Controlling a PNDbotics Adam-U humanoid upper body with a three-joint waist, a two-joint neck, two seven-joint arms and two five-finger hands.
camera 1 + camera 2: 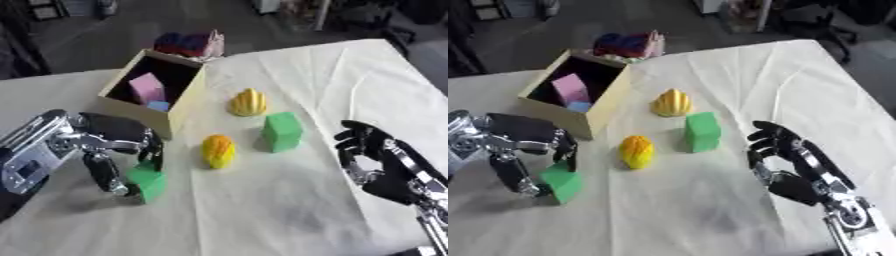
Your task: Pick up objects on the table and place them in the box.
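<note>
Green block (147,183) is pinched at its edge by your curled left hand (118,145); it may slip before reaching the box (185,102). Right hand (785,160) idles, fingers relaxed.

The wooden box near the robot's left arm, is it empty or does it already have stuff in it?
Not empty. The open-topped wooden box already holds a pink block and a small light-blue piece beside it.

Lab: cloth-covered table (350,80), cluttered dark floor (105,40).

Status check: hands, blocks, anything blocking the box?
Left hand curled on green cube. Right hand idle, holding nothing. Box close by, path unobstructed.
</note>
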